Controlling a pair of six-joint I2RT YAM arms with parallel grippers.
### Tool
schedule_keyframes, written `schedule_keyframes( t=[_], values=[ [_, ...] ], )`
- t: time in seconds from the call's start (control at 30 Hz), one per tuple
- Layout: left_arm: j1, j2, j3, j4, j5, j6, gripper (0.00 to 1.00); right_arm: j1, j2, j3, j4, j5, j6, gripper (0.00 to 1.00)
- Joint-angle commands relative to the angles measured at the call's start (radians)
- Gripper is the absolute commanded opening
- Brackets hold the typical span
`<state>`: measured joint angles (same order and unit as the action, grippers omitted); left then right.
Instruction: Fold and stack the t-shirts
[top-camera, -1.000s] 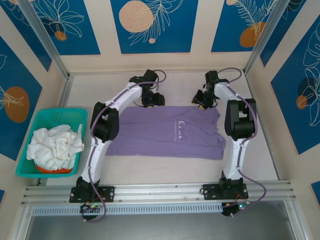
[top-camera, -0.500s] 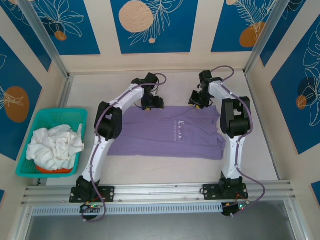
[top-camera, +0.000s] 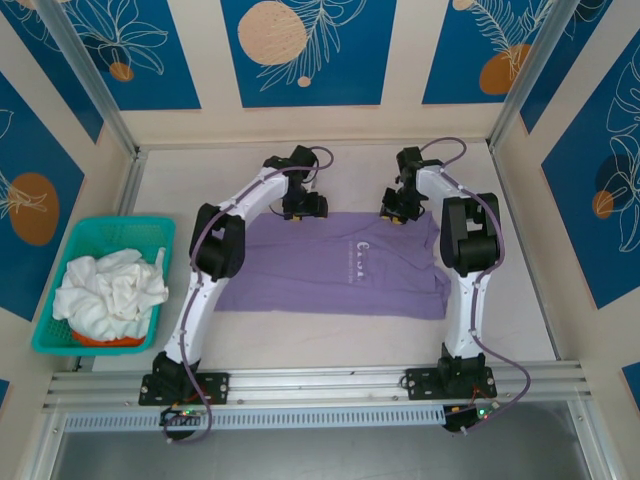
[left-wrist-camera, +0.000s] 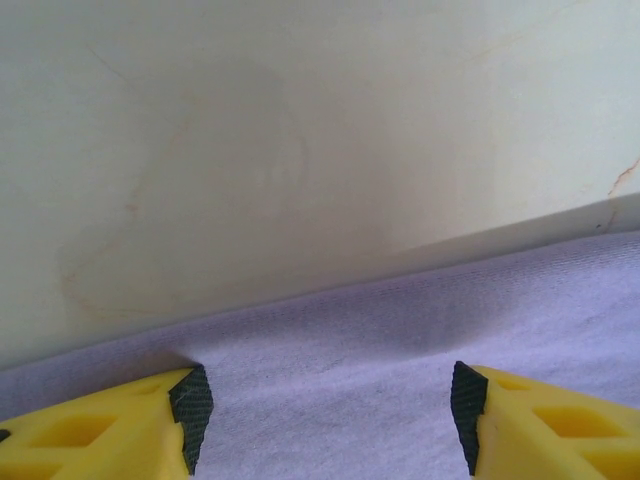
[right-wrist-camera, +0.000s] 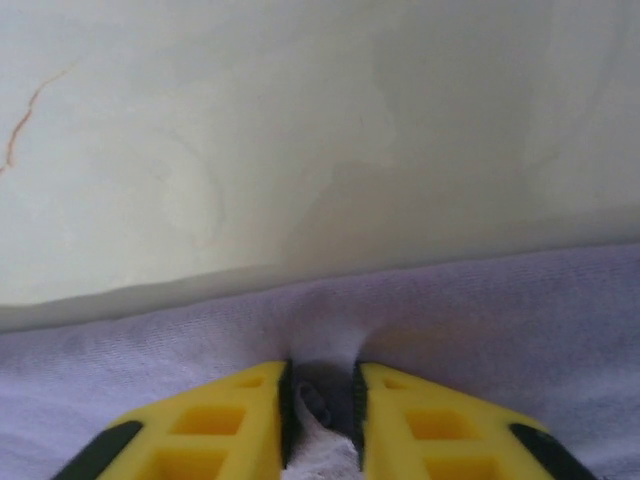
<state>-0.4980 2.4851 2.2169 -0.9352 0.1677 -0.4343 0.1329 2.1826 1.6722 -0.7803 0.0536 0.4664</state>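
The lavender-purple t-shirt (top-camera: 340, 265) lies flat on the table, folded into a wide rectangle, with small white lettering (top-camera: 358, 257) near its middle. My left gripper (top-camera: 303, 212) is at the shirt's far edge, left of centre; its yellow fingers (left-wrist-camera: 120, 425) stand open with flat purple fabric (left-wrist-camera: 330, 390) between them. At the far right of that edge my right gripper (top-camera: 398, 214) is closing on a ridge of the purple shirt (right-wrist-camera: 320, 375). White t-shirts (top-camera: 108, 290) are heaped in the teal basket (top-camera: 60, 262) at the left.
The cream table (top-camera: 360, 170) runs back to a cream and blue patterned wall. The basket sits over the left rail. An aluminium rail (top-camera: 320, 383) crosses the near edge by the arm bases.
Both grippers have lowered at the shirt's far edge. The right one moved down onto the fabric. The shirt lies as before.
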Motion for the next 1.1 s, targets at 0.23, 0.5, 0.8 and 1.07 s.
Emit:
schedule_keyframes(
  t=[0.23, 0.5, 0.8, 1.07],
  values=[
    [0.007, 0.042, 0.019, -0.050, -0.039, 0.038, 0.68, 0.023, -0.074, -0.017, -0.021, 0.025, -0.014, 0.12],
    [0.007, 0.044, 0.023, -0.053, -0.060, 0.050, 0.68, 0.060, -0.164, -0.057, -0.079, 0.069, 0.031, 0.07],
    [0.012, 0.058, 0.041, -0.059, -0.065, 0.055, 0.68, 0.130, -0.275, -0.182, -0.135, 0.049, 0.108, 0.05],
    [0.013, 0.060, 0.048, -0.058, -0.062, 0.054, 0.69, 0.265, -0.389, -0.355, -0.161, 0.041, 0.263, 0.05]
  ],
)
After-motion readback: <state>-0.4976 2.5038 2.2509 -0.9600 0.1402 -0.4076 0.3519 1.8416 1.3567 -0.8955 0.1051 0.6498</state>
